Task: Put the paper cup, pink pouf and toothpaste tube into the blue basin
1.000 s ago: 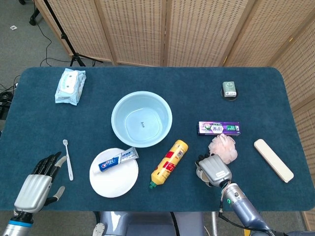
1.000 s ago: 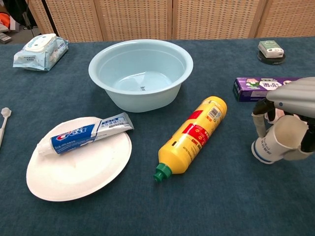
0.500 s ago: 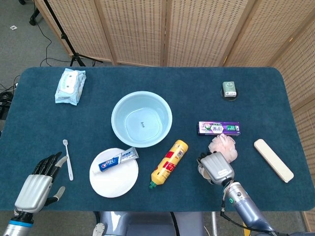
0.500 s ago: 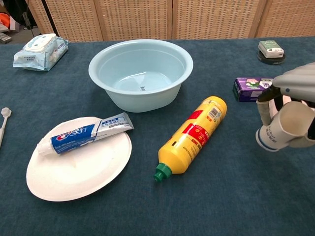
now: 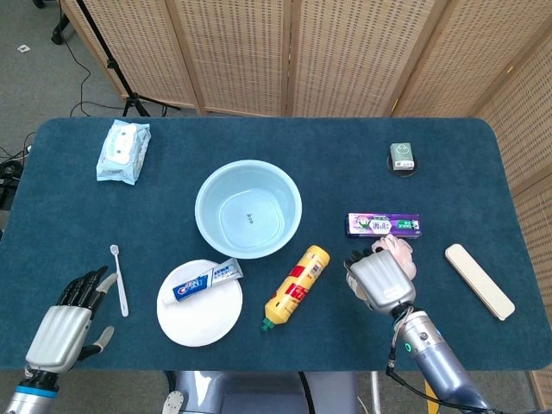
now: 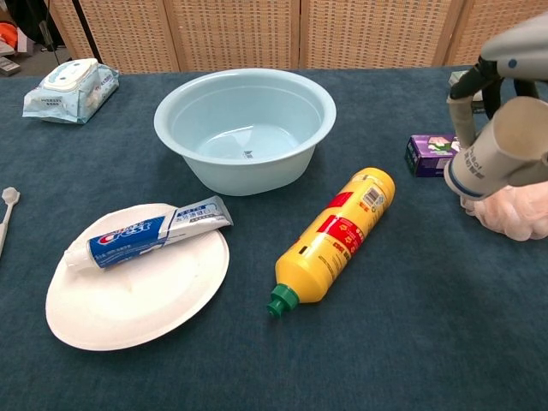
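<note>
My right hand (image 5: 377, 281) (image 6: 514, 77) holds the paper cup (image 6: 498, 150) on its side, lifted above the table at the right; the head view hides the cup under the hand. Just behind it lies the pink pouf (image 5: 396, 251) (image 6: 514, 210). The toothpaste tube (image 5: 206, 279) (image 6: 145, 235) lies on a white paper plate (image 5: 203, 319) (image 6: 128, 300). The blue basin (image 5: 248, 208) (image 6: 245, 128) stands empty at the table's middle. My left hand (image 5: 71, 315) rests open near the front left corner.
A yellow bottle (image 5: 296, 286) (image 6: 336, 235) lies between plate and right hand. A purple box (image 5: 383, 225) (image 6: 432, 152) sits behind the pouf. A toothbrush (image 5: 119, 278), wipes pack (image 5: 123, 150), small green tin (image 5: 402, 157) and beige case (image 5: 479, 281) are spread around.
My right hand has raised the paper cup off the table and carried it up and slightly away from me, uncovering the pouf in the chest view. The left hand has stayed still.
</note>
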Available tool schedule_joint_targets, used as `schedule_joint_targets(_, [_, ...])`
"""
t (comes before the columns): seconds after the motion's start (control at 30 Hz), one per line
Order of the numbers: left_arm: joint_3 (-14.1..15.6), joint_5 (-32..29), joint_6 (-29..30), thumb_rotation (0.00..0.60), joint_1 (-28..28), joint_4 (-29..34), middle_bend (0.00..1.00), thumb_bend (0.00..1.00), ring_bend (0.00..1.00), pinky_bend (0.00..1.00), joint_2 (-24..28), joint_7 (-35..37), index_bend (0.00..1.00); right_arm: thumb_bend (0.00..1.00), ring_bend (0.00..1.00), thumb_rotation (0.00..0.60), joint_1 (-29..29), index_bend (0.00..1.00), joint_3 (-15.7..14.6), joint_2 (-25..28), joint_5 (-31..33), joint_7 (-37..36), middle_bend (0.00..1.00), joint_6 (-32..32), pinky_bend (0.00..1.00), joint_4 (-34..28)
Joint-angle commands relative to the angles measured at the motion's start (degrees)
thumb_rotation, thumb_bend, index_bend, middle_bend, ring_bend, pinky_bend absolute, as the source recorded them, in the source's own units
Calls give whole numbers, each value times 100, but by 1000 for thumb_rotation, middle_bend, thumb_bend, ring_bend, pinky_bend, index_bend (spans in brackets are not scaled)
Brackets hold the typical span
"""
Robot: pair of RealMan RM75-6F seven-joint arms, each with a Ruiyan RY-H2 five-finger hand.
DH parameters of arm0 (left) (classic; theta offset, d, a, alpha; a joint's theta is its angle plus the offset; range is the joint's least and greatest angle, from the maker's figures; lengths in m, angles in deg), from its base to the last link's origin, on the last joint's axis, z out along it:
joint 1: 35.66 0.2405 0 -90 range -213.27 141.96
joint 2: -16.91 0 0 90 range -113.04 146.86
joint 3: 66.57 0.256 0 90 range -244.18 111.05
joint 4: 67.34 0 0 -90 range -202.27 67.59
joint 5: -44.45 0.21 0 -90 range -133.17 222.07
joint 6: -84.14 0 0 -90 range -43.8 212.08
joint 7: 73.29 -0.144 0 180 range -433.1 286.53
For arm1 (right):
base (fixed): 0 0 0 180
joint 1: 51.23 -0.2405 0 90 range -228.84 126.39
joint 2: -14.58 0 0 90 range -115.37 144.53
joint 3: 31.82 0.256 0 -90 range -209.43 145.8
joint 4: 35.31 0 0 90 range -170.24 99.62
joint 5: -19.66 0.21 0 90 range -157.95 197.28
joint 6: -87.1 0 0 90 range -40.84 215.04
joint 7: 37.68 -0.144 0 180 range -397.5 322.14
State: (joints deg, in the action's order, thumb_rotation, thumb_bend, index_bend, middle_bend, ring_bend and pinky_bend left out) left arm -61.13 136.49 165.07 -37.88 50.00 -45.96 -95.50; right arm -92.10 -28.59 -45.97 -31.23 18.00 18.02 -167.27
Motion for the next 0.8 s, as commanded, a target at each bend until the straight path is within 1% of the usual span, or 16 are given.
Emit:
schedule_joint_targets(0.03, [-4,-3,1,600,-2,0,0,328,0,107,5,15,5,234,383,600,-215,632,159,111,185,277,359,-153,455,-287])
schedule_joint_targets(0.17, [18,35,0,600,2,-2,0,327,0,106,6,18,5,234,383,600,-448,635,288,1,340,435,359,-175,455,-303])
schedule_joint_targets(0.33, [103,204,-30,600,8,-21,0,328,0,106,-37,-62,5,234,383,600,-865,635,466,-328,729,787,359,-265,455,-303])
schedule_joint_targets(0.43, [128,208,-62,600,7,-13,0,328,0,106,-37,-47,5,234,383,600,-1141,635,566,-524,1067,1052,359,-376,454,-303])
schedule_joint_targets(0.6, [133,215,-83,600,-1,-13,0,329,0,106,-44,-23,5,234,383,600,-1644,635,824,-814,1793,1431,359,-661,455,-303])
schedule_joint_targets(0.67, [146,223,-111,600,-9,-27,0,328,0,106,-55,-18,5,234,383,600,-1846,635,949,-913,2066,1516,359,-747,455,-255])
schedule_joint_targets(0.8, [159,203,-179,600,-32,-63,0,329,0,106,-80,12,5,234,383,600,-2140,635,1092,-1048,2442,1590,359,-805,455,-61])
